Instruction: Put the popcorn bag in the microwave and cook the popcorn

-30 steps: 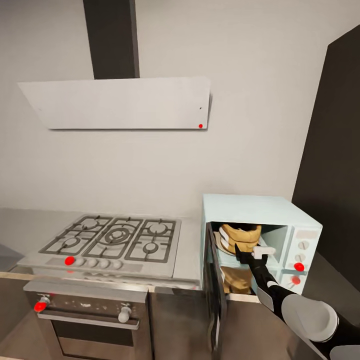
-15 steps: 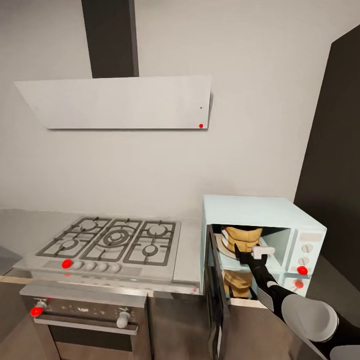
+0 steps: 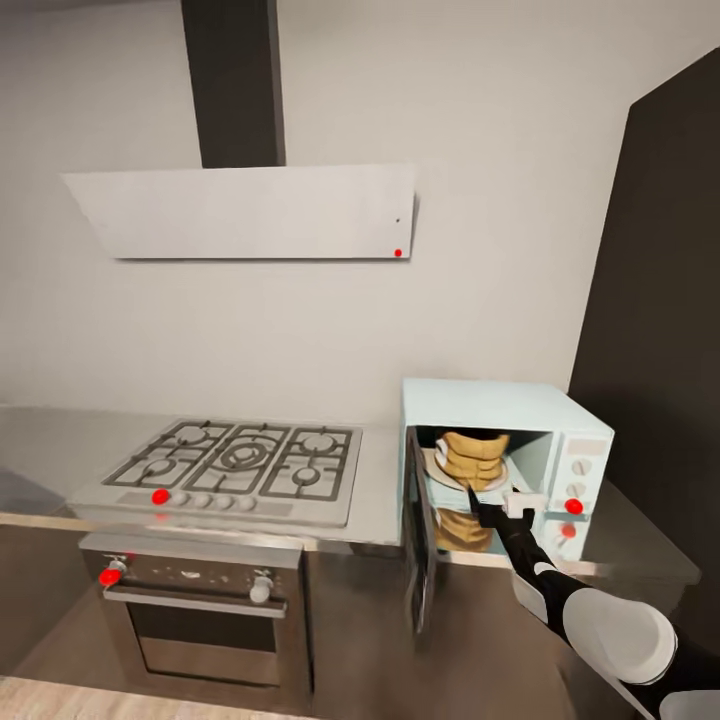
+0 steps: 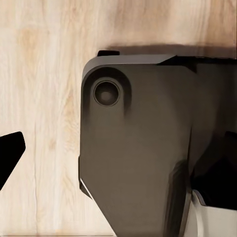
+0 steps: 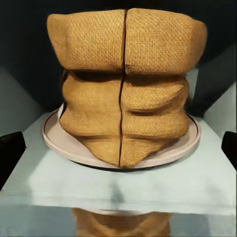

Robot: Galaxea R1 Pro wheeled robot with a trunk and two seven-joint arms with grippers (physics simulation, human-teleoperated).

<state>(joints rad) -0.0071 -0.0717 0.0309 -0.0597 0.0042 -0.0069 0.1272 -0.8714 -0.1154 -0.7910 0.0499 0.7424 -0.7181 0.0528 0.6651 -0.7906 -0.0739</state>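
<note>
Sitting upright on the round turntable plate [image 5: 173, 145] inside the microwave [image 3: 505, 400], the popcorn bag [image 5: 123, 84], tan and creased, rolled rim uppermost. Resting centred on the plate, probably so as to turn freely once heating begins; judging the placing step as done and the door and knobs as next. Hanging just outside the cavity mouth, at about five o'clock from the bag in the head view, the right gripper [image 3: 505, 500], spread wide and holding nothing: two dark fingertips [image 5: 11, 148] showing apart at the sides of the right wrist view, with the bag between them but further in and untouched. Standing swung out toward six o'clock, the dark glass door [image 3: 420, 540], edge-on, leaving a narrow lane between door and arm. Leaving open room at nine o'clock over the countertop [image 3: 380, 500] and the gas hob [image 3: 235, 460]; closing off three o'clock, a dark tall panel [image 3: 655, 330]. Pointing down at a wooden floor [image 4: 44, 98] beside the robot's dark base [image 4: 138, 148], the left wrist camera; cannot tell the left gripper's state.
</note>
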